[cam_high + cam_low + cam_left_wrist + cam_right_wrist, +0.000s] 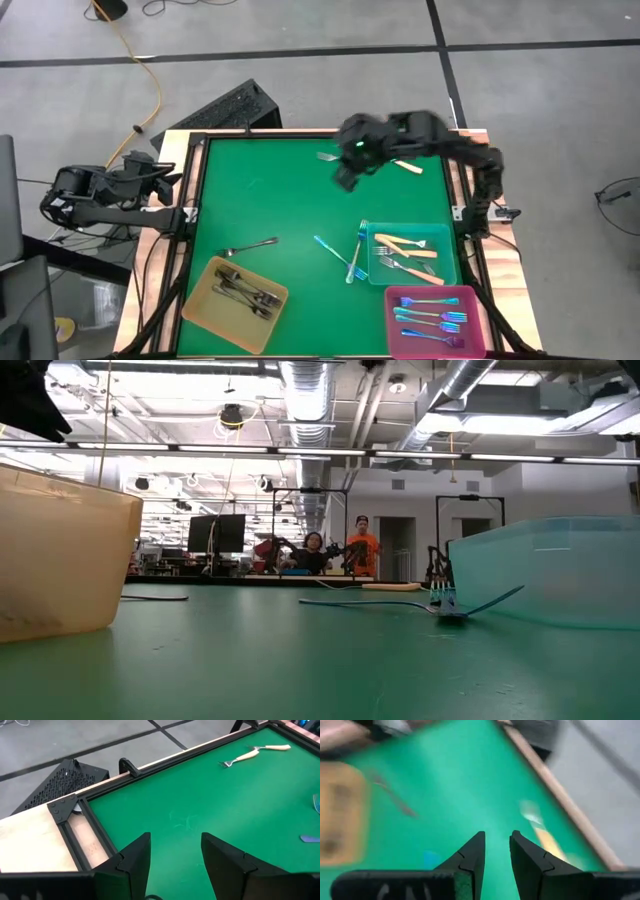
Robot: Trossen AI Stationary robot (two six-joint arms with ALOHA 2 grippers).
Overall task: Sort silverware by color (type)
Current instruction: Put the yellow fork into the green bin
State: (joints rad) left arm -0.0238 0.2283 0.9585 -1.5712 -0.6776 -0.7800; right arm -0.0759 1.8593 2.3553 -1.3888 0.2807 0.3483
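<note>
My right gripper (pixel 345 175) hangs open and empty above the table's far middle, near a cream-handled fork (pixel 405 165) that lies flat by the far edge; the right wrist view shows that fork (pixel 540 827) blurred ahead of the fingers. A dark-grey fork (pixel 250 246) lies alone left of centre. Two blue-purple forks (pixel 345 255) lie beside the teal tray (pixel 452 272); one of them (pixel 455 605) leans its handle on the tray wall. My left gripper (pixel 175 845) waits open off the table's left edge (pixel 165 180).
The yellow tray (pixel 200 292) at the near left holds dark-grey forks. The teal tray holds cream-handled forks, and the pink tray (pixel 392 312) at the near right holds blue-purple ones. A raised black frame (pixel 192 180) rims the table. People stand far behind the table (pixel 340 550).
</note>
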